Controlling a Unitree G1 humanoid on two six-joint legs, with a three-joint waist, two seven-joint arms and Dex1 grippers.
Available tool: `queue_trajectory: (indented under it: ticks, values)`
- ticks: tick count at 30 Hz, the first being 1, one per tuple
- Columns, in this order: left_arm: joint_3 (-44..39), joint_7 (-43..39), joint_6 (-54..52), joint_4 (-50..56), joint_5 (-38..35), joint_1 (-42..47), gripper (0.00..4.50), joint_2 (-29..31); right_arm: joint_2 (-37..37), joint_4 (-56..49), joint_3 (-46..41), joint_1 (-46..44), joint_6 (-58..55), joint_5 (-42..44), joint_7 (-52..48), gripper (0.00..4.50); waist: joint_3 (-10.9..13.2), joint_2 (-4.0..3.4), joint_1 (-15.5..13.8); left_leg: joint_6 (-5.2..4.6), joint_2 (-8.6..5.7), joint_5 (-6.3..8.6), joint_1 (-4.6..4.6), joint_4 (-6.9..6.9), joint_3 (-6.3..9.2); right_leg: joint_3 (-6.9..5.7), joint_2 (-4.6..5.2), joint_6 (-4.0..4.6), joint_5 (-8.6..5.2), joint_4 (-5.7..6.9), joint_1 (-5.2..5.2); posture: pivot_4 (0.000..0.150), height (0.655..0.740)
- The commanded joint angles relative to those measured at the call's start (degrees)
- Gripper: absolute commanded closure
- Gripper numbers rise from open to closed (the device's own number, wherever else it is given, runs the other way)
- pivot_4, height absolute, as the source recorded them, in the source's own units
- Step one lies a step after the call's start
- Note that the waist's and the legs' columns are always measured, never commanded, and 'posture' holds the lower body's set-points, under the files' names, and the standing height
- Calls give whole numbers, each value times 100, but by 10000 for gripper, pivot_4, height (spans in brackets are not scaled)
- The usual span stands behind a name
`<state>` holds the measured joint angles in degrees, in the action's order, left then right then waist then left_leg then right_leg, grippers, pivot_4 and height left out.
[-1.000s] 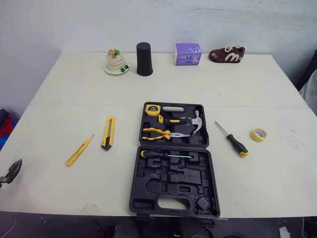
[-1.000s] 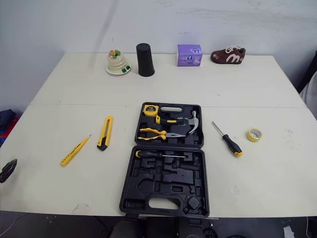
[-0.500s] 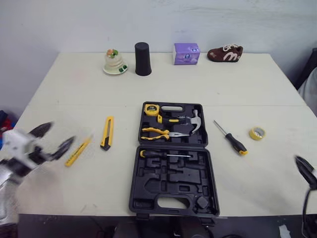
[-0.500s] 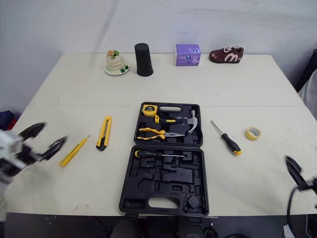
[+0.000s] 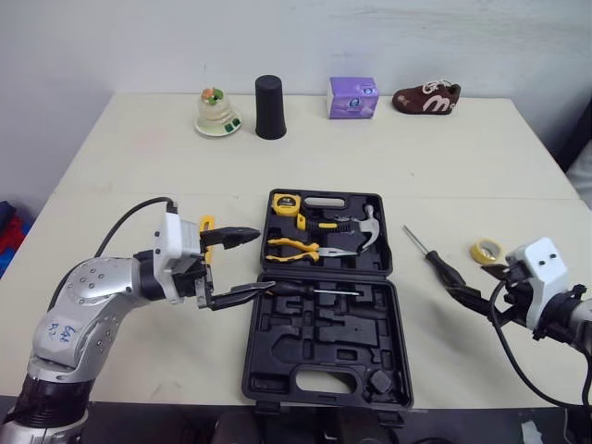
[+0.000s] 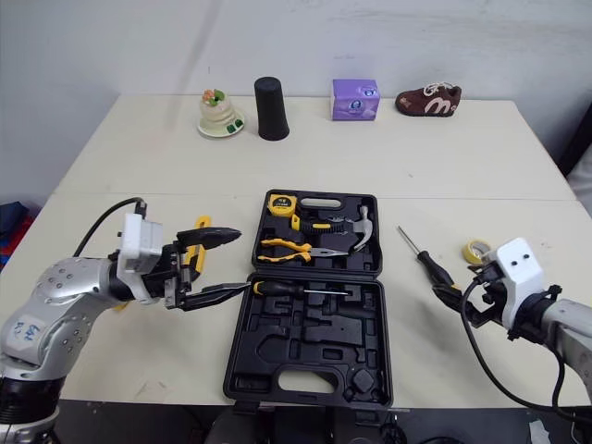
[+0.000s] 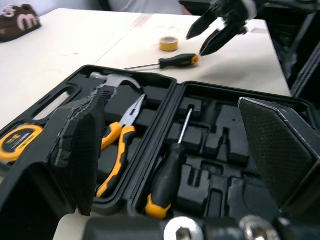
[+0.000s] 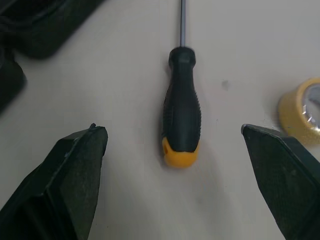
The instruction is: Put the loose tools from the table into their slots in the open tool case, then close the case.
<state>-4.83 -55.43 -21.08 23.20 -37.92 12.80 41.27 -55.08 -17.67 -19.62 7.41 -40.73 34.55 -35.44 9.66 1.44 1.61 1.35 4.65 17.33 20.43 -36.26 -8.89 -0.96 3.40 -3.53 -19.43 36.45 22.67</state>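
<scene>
The right gripper point(image 8: 172, 132) hangs over the loose screwdriver point(image 8: 182, 107). Its two fingers are spread wide, one on each side of the handle, and it holds nothing. The screwdriver lies flat on the table point(image 5: 416, 157), just right of the open tool case point(image 5: 324, 375). The yellow tape roll point(image 5: 486, 251) sits near it.

The left gripper point(image 5: 262, 262) is wide open too and holds nothing. It hovers at the case's left edge. A yellow utility knife point(image 5: 205, 223) peeks out behind it.

I think the job now is grabbing the screwdriver. The gripper should go straight down and squeeze the fat black part, not the thin metal rod. It should keep clear of the tape.
</scene>
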Motion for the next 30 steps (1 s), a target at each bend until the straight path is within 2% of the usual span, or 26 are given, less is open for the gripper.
queue_trajectory:
  ticks: [1, 12, 15, 16, 17, 19, 20, 21, 24, 26, 28, 30]
  values:
    - [27, -69, 22, 140, -49, 62, 651, -68, 72, 205, 82, -247, 182, -270, -88, 0, 0, 0, 7, 0, 0, 0, 0, -1, 0, 0, -1, 0, 0, 0, 0, 1500, 7400]
    - [211, -152, 80, 268, 109, -41, 651, -142, 412, 1290, 722, -968, 661, -875, -542, 0, 2, 2, 8, 7, 3, -4, -1, -15, -8, 10, -10, -4, 2, 4, 1, 1500, 7400]
    - [222, -306, 79, 211, 79, -42, 0, -109, 527, 1383, 731, -1028, 859, -973, -606, 8008, 2, 2, 14, 7, 4, -4, -2, -18, -9, 10, -11, -4, 2, 6, 0, 1500, 7400]
    - [215, -369, 35, 193, 13, -44, 0, -100, 556, 1406, 725, -1040, 937, -1028, -584, 13896, 2, 2, 13, 7, 4, -4, -2, -18, -9, 11, -12, -5, 2, 7, 0, 1500, 7400]
    - [204, -414, 33, 182, -19, -43, 0, -108, 595, 1419, 696, -1042, 1005, -1065, -561, 17822, 2, 2, 12, 7, 5, -4, -2, -19, -9, 11, -12, -5, 2, 8, 0, 1500, 7400]
    - [213, -521, 66, 140, 10, -29, 0, -103, 718, 1468, 638, -1080, 1281, -1168, -514, 29600, 2, 2, 7, 8, 5, -5, -2, -20, -9, 11, -12, -5, 3, 9, 0, 1500, 7400]
    - [227, -562, 87, 128, 45, -23, 0, -102, 769, 1488, 599, -1092, 1401, -1209, -484, 33680, 2, 2, 6, 8, 5, -5, -2, -21, -9, 12, -11, -5, 3, 9, 0, 1500, 7400]
    - [236, -591, 95, 121, 68, -19, 0, -103, 803, 1506, 575, -1100, 1483, -1243, -468, 35383, 2, 2, 7, 8, 4, -5, -2, -22, -9, 12, -11, -6, 3, 9, 0, 1500, 7400]
    - [218, -765, 23, 74, -21, 43, 0, -72, 768, 1381, 395, -1110, 1824, -1334, -517, 35378, 6, -5, 8, 8, 4, -5, -1, -22, -10, 13, -10, -6, 3, 9, 1, 1500, 7400]
    - [47, -959, -195, 67, -356, 92, 0, 21, 439, 945, 204, -1108, 2158, -1358, -854, 35378, 13, -16, 8, 8, 4, -5, -1, -21, -11, 14, -11, -6, 3, 9, 1, 1500, 7400]
    - [6, -1208, -6, -24, -244, 147, 0, 144, 182, 494, 82, -1211, 2178, -1142, -1222, 35378, 42, -54, 18, 8, 4, -5, 0, -22, -15, 17, -9, -9, 4, 10, 3, 1500, 7400]
    - [-5, -1400, 209, -172, -70, 192, 0, 235, -81, 74, 150, -1280, 1956, -866, -1635, 35378, 45, -56, 25, 6, 2, -6, -4, -22, -25, 24, -15, -15, 8, 10, 5, 1500, 7400]
